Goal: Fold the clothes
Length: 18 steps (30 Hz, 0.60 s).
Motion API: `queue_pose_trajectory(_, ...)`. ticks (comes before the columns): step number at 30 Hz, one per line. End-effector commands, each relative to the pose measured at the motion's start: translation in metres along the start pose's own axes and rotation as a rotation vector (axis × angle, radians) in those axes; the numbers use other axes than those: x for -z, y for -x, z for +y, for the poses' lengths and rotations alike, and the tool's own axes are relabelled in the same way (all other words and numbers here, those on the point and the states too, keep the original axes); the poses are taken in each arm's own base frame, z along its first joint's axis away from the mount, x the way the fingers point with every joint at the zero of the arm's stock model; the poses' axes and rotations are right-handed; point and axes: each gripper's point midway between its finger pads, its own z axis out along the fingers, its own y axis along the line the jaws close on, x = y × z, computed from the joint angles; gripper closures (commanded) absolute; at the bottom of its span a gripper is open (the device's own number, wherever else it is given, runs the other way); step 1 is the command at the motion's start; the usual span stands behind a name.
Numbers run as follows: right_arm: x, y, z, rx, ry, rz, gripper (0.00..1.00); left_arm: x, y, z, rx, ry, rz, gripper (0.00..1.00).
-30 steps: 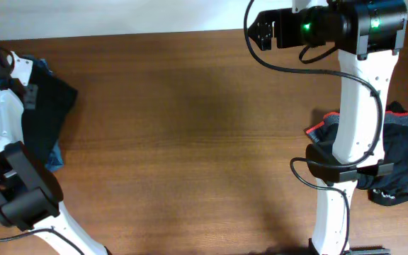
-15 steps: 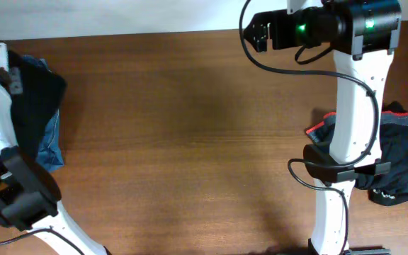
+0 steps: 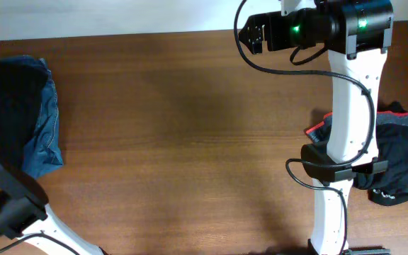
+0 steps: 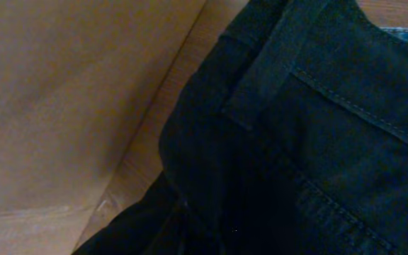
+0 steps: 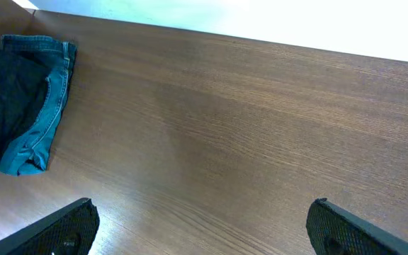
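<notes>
A stack of folded clothes lies at the table's left edge: a black garment (image 3: 6,113) on top of blue jeans (image 3: 47,134). The stack also shows in the right wrist view (image 5: 20,120). The left wrist view shows black denim (image 4: 317,127) close up, with no fingers visible. The left arm (image 3: 6,205) is mostly off the left edge of the overhead view. My right gripper (image 3: 250,34) is open and empty, high over the far side of the table; its fingertips frame bare wood (image 5: 204,230).
A loose pile of dark clothes with red trim (image 3: 402,156) lies at the right, beside the right arm's base (image 3: 335,166). The brown wooden table (image 3: 190,142) stretches between the two piles. A pale wall or floor (image 4: 62,106) shows beyond the table's far edge.
The left arm has pulled back to the left, nearly out of the overhead view, its gripper closed on the black garment. The right gripper has shifted slightly to the left.
</notes>
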Motion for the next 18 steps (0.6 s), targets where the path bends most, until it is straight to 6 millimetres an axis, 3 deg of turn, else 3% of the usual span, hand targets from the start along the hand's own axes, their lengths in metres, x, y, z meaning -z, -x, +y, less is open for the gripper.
queue_pose_trajectory(1, -0.006, -0.004, 0.004, 0.002, 0.015, 0.022, 0.01, -0.017, 0.001, 0.0, 0.029, 0.002, -0.005, 0.99)
queue_pose_trajectory(6, -0.006, -0.004, 0.004, 0.002, 0.015, 0.022, 0.01, -0.042, -0.005, -0.007, 0.088, 0.001, -0.004, 0.99)
queue_pose_trajectory(7, -0.006, -0.004, 0.004, 0.003, 0.015, 0.022, 0.01, -0.048, -0.006, -0.008, 0.092, 0.003, -0.007, 0.83)
queue_pose_trajectory(8, -0.006, -0.004, 0.004, 0.002, 0.015, 0.022, 0.01, -0.053, -0.006, -0.009, 0.093, 0.003, -0.01, 0.49)
queue_pose_trajectory(9, -0.006, -0.004, 0.004, 0.002, 0.015, 0.022, 0.01, -0.056, -0.008, -0.011, 0.091, 0.001, -0.005, 0.03)
queue_pose_trajectory(13, -0.006, -0.004, 0.004, 0.003, 0.015, 0.022, 0.01, -0.05, -0.004, -0.01, 0.113, 0.0, -0.011, 0.0)
queue_pose_trajectory(18, -0.006, -0.004, 0.004, 0.003, 0.015, 0.022, 0.01, -0.012, 0.033, -0.013, 0.122, -0.069, -0.057, 0.01)
